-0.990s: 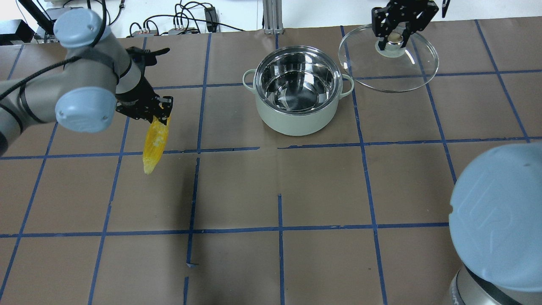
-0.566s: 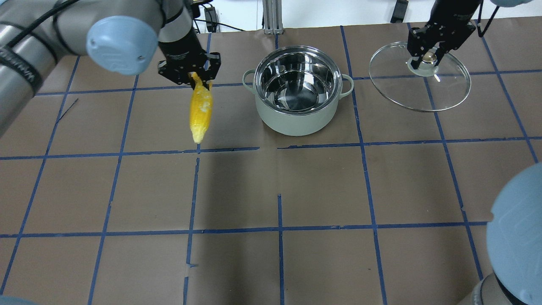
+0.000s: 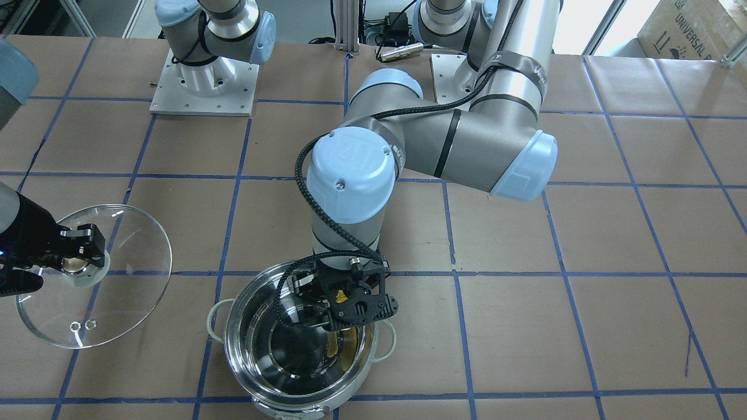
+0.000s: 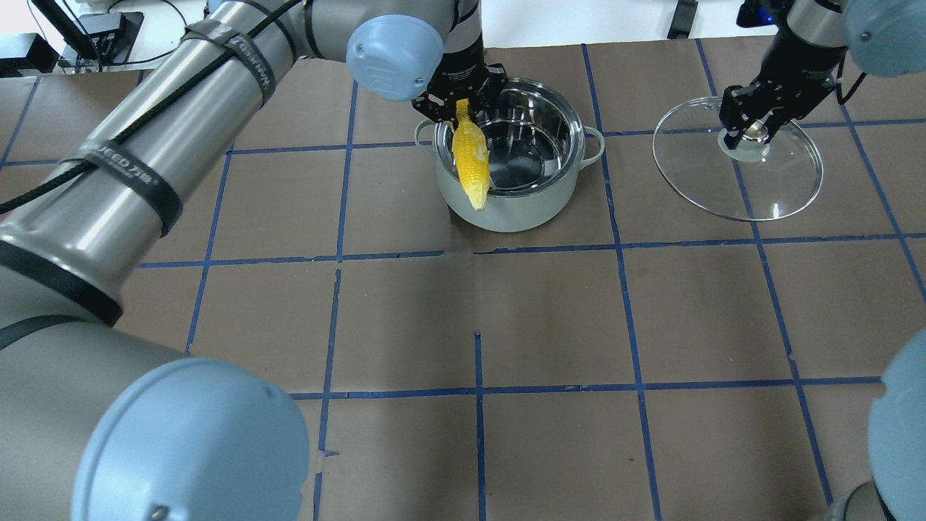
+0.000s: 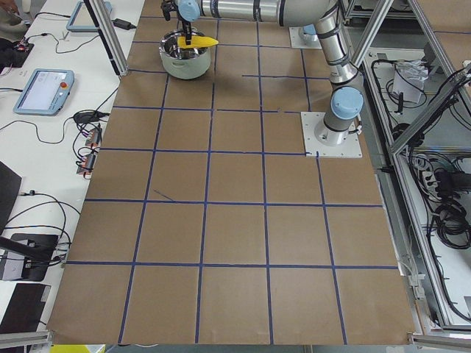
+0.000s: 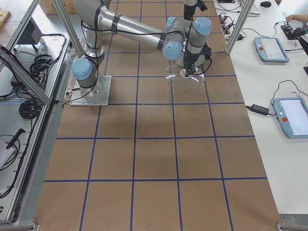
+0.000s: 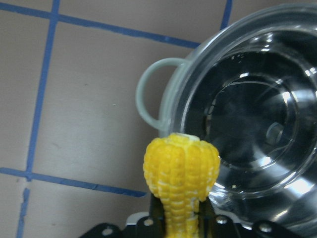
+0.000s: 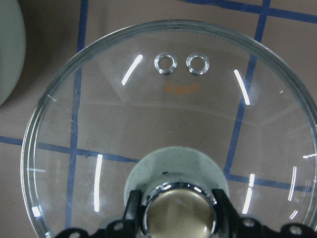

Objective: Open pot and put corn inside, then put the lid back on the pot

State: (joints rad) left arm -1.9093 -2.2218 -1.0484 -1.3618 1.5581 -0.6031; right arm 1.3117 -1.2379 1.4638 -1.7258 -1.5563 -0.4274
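1. Firmly, the left gripper's [image 4: 459, 101] jaws are clamped on one end of the corn [image 4: 469, 159], and the rest of the cob sticks out free, slanting toward the robot.
2. The corn hangs in the air over the pot's [image 4: 506, 210] rim, just beside the loop handle [image 7: 148, 94] on the robot's left; the wrist view shows its free end right at that rim.
3. The pot stands open on the table [image 4: 506, 325], its shiny inside bare.
4. The right gripper's [image 4: 752, 130] jaws pinch the knob [image 8: 176, 210] of the lid [image 4: 767, 192].
5. The lid is held tilted, well apart from the pot on the robot's right, with its two vent holes [image 8: 166, 63] near the far rim.
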